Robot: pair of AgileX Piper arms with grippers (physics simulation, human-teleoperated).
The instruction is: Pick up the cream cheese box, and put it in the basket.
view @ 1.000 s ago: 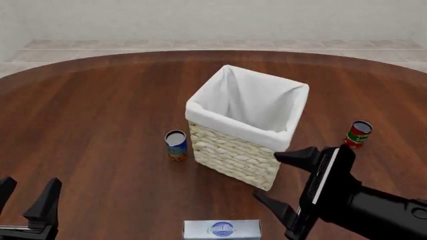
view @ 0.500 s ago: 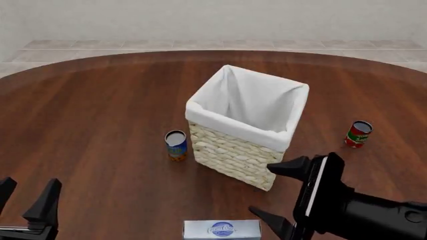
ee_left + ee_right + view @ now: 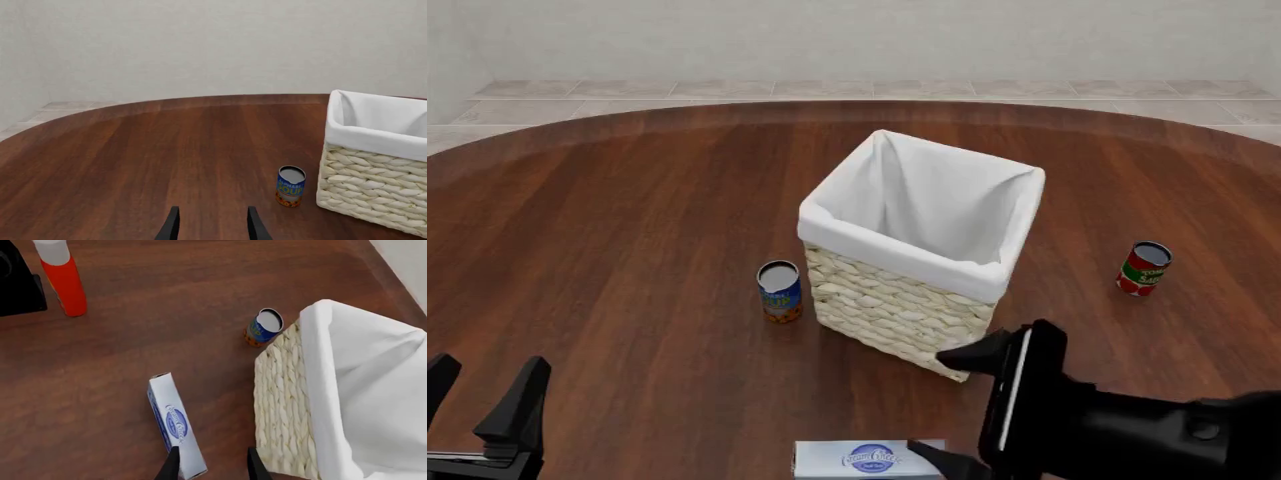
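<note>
Table (image 3: pixel 627 200): dark reddish wood grain, glossy, rounded far edge. Basket (image 3: pixel 914 265): tall, square, cream woven wicker with a white cloth liner folded over the rim; it stands just ahead and left of the right gripper (image 3: pixel 954 405), the near corner close beside the upper finger. Cream cheese box (image 3: pixel 868 458): flat, long, pale blue-white carton, dark blue oval logo with white script, lying on the table right at the right gripper's lower fingertip; in the right wrist view the box (image 3: pixel 175 424) runs lengthwise up to the fingertips, its near end by one finger; contact cannot be told. Blue can with orange base (image 3: pixel 779 291): small cylinder, upright, left of the basket, well ahead of both grippers. Red and green can (image 3: pixel 1144 268): upright, well ahead and right of the right gripper. Since a second ago the right gripper has slid left and lower toward the box; cans, basket and box unchanged. Right arm lies low, gripper turned sideways, jaws spread wide, holding nothing. Left gripper (image 3: pixel 481 405) sits at the near left corner, fingers parted, empty, well left of the box.
</note>
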